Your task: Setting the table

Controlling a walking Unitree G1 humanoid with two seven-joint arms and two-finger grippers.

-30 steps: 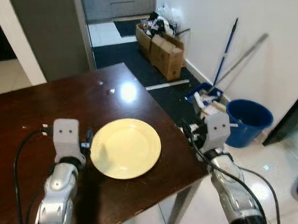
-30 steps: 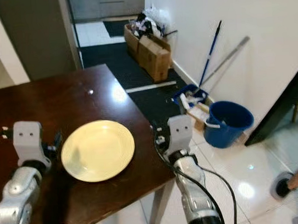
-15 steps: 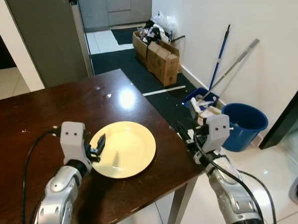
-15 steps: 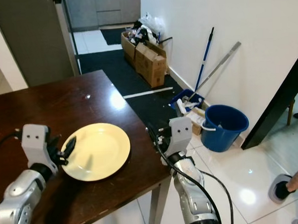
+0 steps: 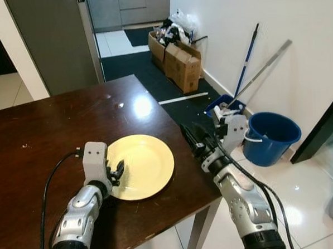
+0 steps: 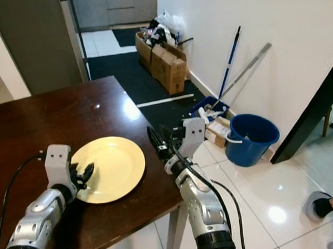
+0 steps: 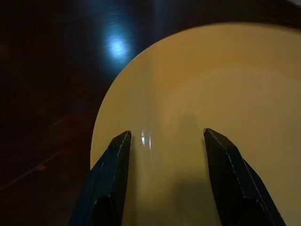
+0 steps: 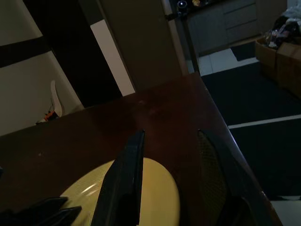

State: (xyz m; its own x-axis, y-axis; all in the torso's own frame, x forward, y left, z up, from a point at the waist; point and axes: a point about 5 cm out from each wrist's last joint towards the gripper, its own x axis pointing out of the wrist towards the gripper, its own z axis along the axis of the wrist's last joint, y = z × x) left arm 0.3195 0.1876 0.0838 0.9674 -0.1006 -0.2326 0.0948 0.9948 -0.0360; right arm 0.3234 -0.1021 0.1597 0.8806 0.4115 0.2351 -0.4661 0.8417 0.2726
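**Both claws open at the yellow plate**

My left claw [image 7: 162, 141] is open, the two black fingers [image 7: 110, 172] spread well apart over the near left part of the yellow plate [image 5: 139, 165]. In my left wrist view the fingertips stand above the plate's rim zone, one near its outer edge and the other further in over the plate — I cannot tell if they touch the surface or only hang just above it. Nothing is held between them.

My right claw [image 8: 171, 141] is open too and holds nothing. It is at the right edge of the desk [image 5: 55, 125], just beside the plate's right side, and its fingers point across the dark wood toward the far end of the desk. From the head views this claw [image 6: 159, 140] is a little above the desk edge, not touching the plate.

The plate lies flat on the dark brown desk, near the front right corner, between my two claws. A bright spot of light reflects on the wood behind it.

On the floor to the right of the desk — well apart from it — there is a blue bucket [image 5: 271, 137], with a mop handle [image 5: 247, 63] leaning on the white wall, and cardboard boxes [image 5: 177, 61] further back.
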